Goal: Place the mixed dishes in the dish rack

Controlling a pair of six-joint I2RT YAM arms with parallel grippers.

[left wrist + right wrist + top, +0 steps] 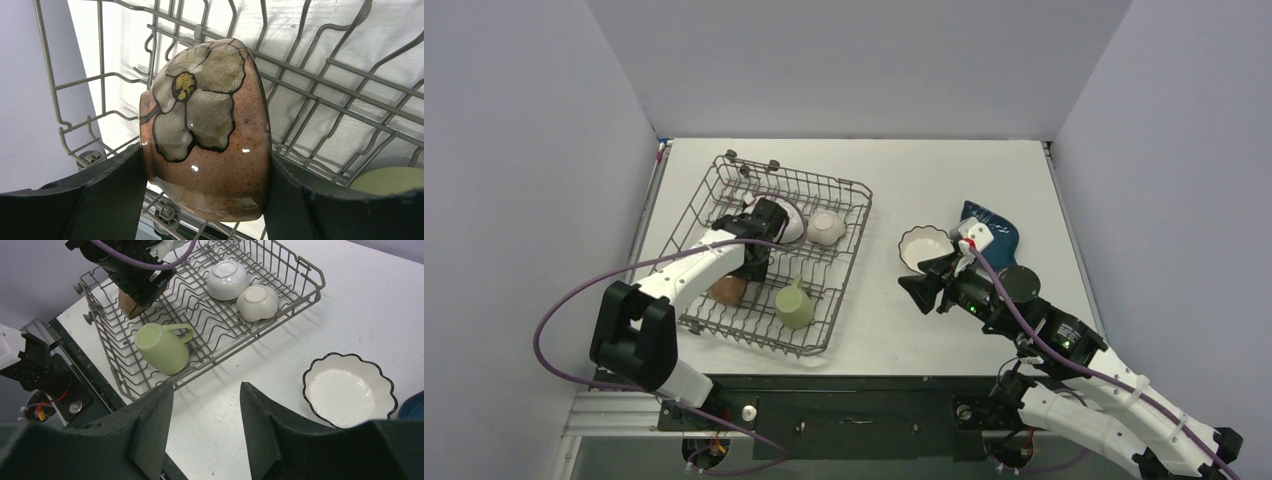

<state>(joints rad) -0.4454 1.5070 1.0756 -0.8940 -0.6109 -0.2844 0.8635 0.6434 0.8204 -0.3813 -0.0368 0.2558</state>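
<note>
Near end of the dish rack (pixel 848 268): light green mug (pixel 162 347), upside down, leaning. Right gripper (pixel 206 405) partly open over bare table (pixel 924 170), short of the white scalloped bowl (pixel 349 396) and dark blue dish (pixel 994 228), both outside the rack. Brown bowl (pixel 205 135) clamped sideways in the left gripper (pixel 205 195), low among the tines, probably for standing on edge. Farther in, plain white bowl (pixel 227 279) and small cream dish (pixel 257 301), upturned to drain. White tabletop, bare pale walls (pixel 844 60).

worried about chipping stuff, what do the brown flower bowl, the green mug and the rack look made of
Brown bowl: likely glazed stoneware; speckled glossy surface with small highlights and a dark-outlined flower.
Light green mug: probably ceramic, satin glaze; even colour, little shine.
Dish rack: grey wire, likely coated metal; thin bent rods, dull finish.
</note>
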